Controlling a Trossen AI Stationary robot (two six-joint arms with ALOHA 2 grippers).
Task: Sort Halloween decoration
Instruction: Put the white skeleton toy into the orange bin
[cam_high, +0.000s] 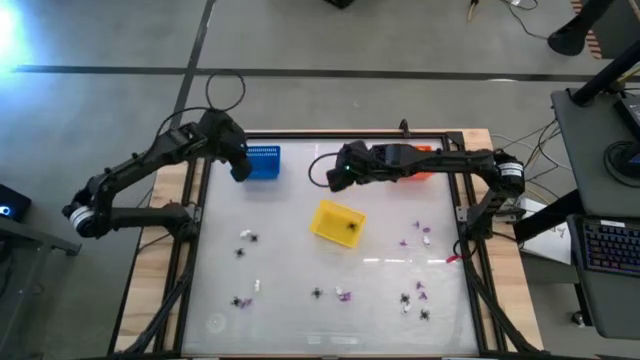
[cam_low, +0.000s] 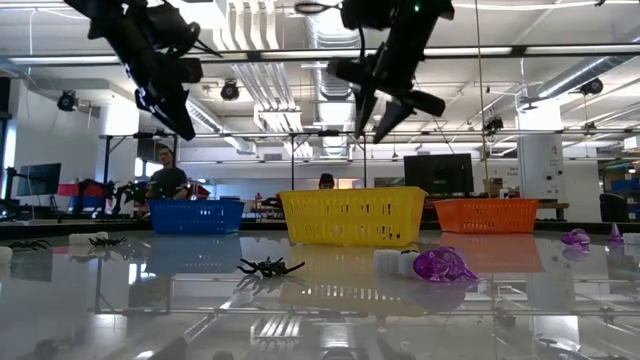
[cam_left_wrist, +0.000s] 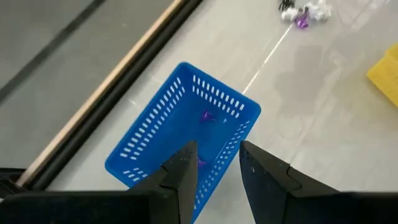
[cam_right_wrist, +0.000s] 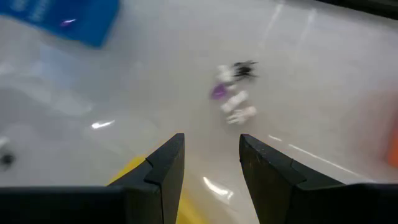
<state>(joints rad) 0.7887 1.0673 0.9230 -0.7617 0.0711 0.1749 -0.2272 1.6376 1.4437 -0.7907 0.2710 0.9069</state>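
The Halloween decoration pieces, black spiders, purple bits and white bits, lie scattered on the glass table (cam_high: 300, 265), among them a spider (cam_low: 270, 267) and a purple bit (cam_low: 443, 265). My left gripper (cam_left_wrist: 217, 167) hovers open and empty over the blue basket (cam_left_wrist: 180, 134), which holds purple bits (cam_left_wrist: 206, 116). My right gripper (cam_right_wrist: 211, 163) hangs open and empty above the table beside the yellow basket (cam_high: 336, 222); that basket has a black spider (cam_high: 352, 227) in it. A small cluster of pieces (cam_right_wrist: 233, 93) lies ahead of the right gripper.
The orange basket (cam_high: 424, 165) sits at the far right under my right arm. All three baskets stand in a row in the low view: blue (cam_low: 195, 215), yellow (cam_low: 352, 215), orange (cam_low: 485, 213). A dark frame rail (cam_high: 190, 240) borders the table. People show in the room behind.
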